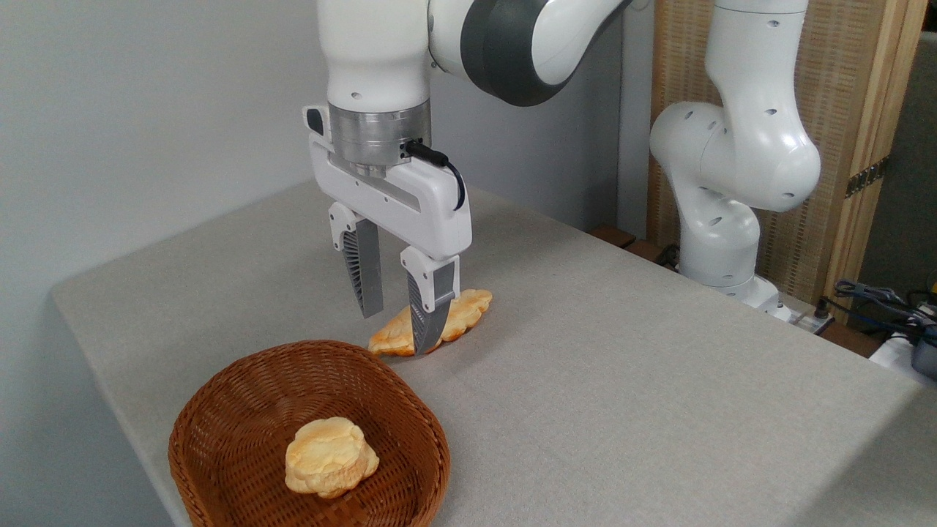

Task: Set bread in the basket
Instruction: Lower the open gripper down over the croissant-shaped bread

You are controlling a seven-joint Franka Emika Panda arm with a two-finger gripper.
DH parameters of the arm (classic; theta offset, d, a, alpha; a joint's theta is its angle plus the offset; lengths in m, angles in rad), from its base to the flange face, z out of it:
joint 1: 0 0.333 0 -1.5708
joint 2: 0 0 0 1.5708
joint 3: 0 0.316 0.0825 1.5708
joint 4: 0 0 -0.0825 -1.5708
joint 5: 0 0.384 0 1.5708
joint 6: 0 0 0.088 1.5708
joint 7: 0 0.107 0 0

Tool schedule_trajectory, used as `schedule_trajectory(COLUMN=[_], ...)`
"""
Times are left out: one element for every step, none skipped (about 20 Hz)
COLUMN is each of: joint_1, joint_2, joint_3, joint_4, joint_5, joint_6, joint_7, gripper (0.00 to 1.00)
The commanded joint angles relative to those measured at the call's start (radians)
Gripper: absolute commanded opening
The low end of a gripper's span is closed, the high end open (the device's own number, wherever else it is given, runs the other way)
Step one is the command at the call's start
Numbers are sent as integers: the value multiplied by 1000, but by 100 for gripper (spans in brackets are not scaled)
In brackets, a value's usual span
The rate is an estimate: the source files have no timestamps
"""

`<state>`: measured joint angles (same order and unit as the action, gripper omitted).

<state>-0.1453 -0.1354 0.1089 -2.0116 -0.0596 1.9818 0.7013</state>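
Presently the gripper (399, 333) stands with its fingers spread apart, pointing down, holding nothing. Directly beneath and behind it, the bread (454, 315) lies flat on the grey table (622, 380), the nearer finger overlapping its middle in view; contact cannot be confirmed. Below and left of the gripper sits the basket (241, 410), containing a pale bun (329, 455).

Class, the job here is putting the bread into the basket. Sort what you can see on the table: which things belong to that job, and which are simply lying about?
Belonging to the job:
- the bread, lying on the table just beyond the basket
- the wicker basket, the place it goes
- the gripper, open, holding still above the bread

Lying about:
- the round bun, already in the basket
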Motion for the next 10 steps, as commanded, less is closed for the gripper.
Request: schedule_trajectory(joint_1=[-5, -5, -5, -5, -5, -5, -5, -5, -5, -5], joint_2=[-4, -4, -4, -4, -4, -4, -4, -3, -4, -4], joint_3=[9, 9, 9, 9, 9, 9, 9, 9, 9, 9], joint_4=[1, 1, 1, 2, 2, 2, 1, 2, 1, 2], joint_5=[-17, -17, -17, -16, -16, -16, -16, -16, -16, -17], joint_6=[-15, -15, -15, -15, -15, -15, -15, -15, -15, -15], joint_7=[0, 0, -2, -2, -2, -5, -5, -5, -5, -5], gripper=[100, 100, 100, 100, 100, 100, 100, 100, 100, 100])
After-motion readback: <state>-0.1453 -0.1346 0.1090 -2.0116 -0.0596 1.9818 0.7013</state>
